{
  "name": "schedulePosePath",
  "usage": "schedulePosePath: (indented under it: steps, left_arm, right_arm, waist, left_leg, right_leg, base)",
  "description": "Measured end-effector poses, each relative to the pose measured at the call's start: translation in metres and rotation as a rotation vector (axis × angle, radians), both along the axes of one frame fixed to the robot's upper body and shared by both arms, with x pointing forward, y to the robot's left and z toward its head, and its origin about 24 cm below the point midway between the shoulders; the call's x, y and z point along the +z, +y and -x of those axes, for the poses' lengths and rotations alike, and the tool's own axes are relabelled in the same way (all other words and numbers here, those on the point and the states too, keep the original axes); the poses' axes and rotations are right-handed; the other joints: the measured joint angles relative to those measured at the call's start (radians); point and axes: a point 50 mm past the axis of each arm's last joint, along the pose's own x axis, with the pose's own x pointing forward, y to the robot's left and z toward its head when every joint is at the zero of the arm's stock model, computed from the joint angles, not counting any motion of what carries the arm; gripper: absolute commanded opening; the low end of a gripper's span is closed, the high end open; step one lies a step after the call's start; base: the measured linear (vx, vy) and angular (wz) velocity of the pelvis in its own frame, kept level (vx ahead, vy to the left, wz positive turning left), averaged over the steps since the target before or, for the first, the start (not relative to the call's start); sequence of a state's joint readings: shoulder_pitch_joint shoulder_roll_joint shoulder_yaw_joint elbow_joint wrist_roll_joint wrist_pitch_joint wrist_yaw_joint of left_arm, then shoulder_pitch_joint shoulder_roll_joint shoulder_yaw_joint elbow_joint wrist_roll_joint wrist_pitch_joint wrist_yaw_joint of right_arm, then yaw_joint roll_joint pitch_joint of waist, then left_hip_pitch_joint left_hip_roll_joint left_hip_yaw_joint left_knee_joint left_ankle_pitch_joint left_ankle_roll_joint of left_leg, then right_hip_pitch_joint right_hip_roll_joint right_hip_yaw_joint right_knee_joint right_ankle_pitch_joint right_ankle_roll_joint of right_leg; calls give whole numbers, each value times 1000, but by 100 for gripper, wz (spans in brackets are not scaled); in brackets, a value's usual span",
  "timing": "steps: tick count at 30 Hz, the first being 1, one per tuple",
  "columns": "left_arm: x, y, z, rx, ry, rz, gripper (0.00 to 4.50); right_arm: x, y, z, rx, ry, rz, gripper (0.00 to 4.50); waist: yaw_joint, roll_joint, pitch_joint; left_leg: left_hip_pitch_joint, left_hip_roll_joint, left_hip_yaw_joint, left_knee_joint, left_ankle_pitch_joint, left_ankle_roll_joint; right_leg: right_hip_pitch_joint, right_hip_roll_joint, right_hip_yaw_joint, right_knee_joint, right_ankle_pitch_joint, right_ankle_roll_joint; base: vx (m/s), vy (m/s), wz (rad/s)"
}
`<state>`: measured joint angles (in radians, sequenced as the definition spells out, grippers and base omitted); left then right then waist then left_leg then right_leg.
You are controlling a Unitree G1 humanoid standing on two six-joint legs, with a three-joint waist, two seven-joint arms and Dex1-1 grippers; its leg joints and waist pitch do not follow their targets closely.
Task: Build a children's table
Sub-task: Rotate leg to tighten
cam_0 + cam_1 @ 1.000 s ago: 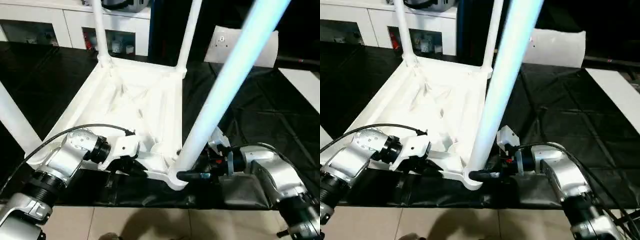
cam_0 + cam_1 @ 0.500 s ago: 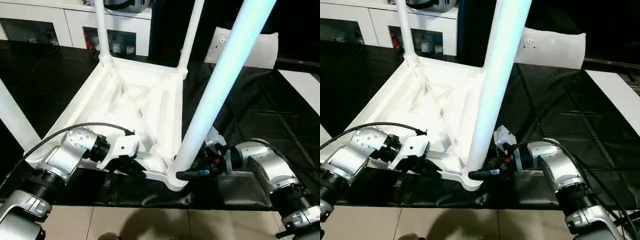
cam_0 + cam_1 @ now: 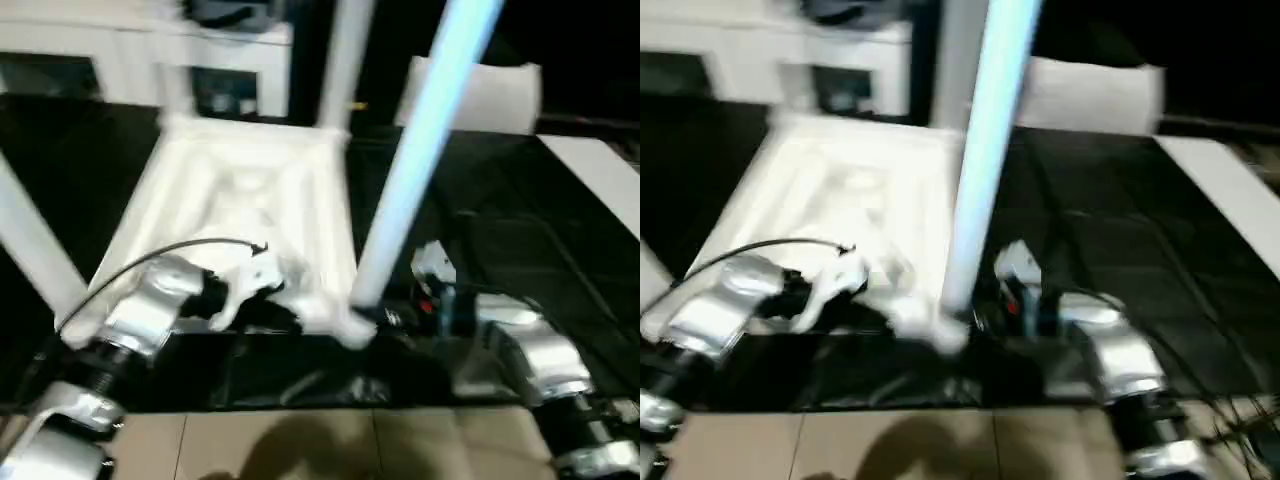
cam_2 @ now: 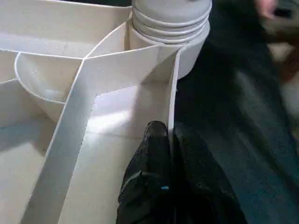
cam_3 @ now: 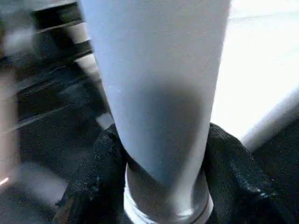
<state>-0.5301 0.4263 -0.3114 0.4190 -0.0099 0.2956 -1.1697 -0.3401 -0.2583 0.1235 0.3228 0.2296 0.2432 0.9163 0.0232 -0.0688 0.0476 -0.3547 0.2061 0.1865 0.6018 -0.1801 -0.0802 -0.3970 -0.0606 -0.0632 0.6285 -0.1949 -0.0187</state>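
Left gripper [image 4: 169,140] pinches the tabletop [image 3: 250,190] rim; right gripper [image 5: 161,186] apparently clasps the near leg [image 3: 415,160] base.

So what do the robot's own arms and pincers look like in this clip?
Both forearms are silver metal cylinders with dark ribbed wrist collars. The left arm has a black cable looping over a white wrist housing. The right arm carries a white block with red marks. The pincer fingers are black.

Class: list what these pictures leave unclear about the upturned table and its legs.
- Legs' upper ends: cut off by the head views' top edges.
- Cabinet contents: blurred.
- How deep the near leg sits in its socket: left wrist view cuts it off.
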Motion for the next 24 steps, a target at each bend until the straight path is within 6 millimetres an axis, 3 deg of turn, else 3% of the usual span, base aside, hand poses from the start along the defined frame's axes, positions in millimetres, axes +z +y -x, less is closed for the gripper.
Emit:
schedulePosePath:
  steps: [6,13,15,16,24]
  left_arm:
    - [-3,-16,-13,240,-26,28,0]
    - [-1,-34,-21,379,-83,39,0]
    - [0,-36,-22,379,-93,37,0]
    - [1,-37,-23,377,-96,36,0]
    - [3,-35,-21,303,-116,28,0]
  right_arm:
    - [1,28,-27,-379,16,5,198]
    - [8,55,-48,-664,48,7,198]
    - [9,55,-49,-689,42,4,198]
    - [10,55,-50,-691,35,1,233]
    - [4,40,-40,-605,6,-48,313]
  waist:
    - [-23,11,1]
    - [-21,13,2]
    - [-16,13,2]
    - [-13,13,2]
    - [11,14,2]
  left_leg:
    - [0,-1,-8,-1,2,-3]
    - [-4,-3,-8,-1,2,-3]
    - [-6,-4,-8,-2,0,-2]
    - [-6,-4,-8,-4,0,-2]
    - [-9,-3,-9,-9,1,-4]
  right_leg:
    - [-3,1,-5,-4,0,0]
    - [-4,1,-1,-5,2,-1]
    - [-5,1,-1,-5,5,-2]
    - [-6,1,-1,-5,7,-5]
    - [-9,2,-3,-5,7,-5]
  base:
    - [0,0,0]
    - [0,0,0]
    - [55,-3,5]
    - [55,-9,5]
    - [0,0,0]
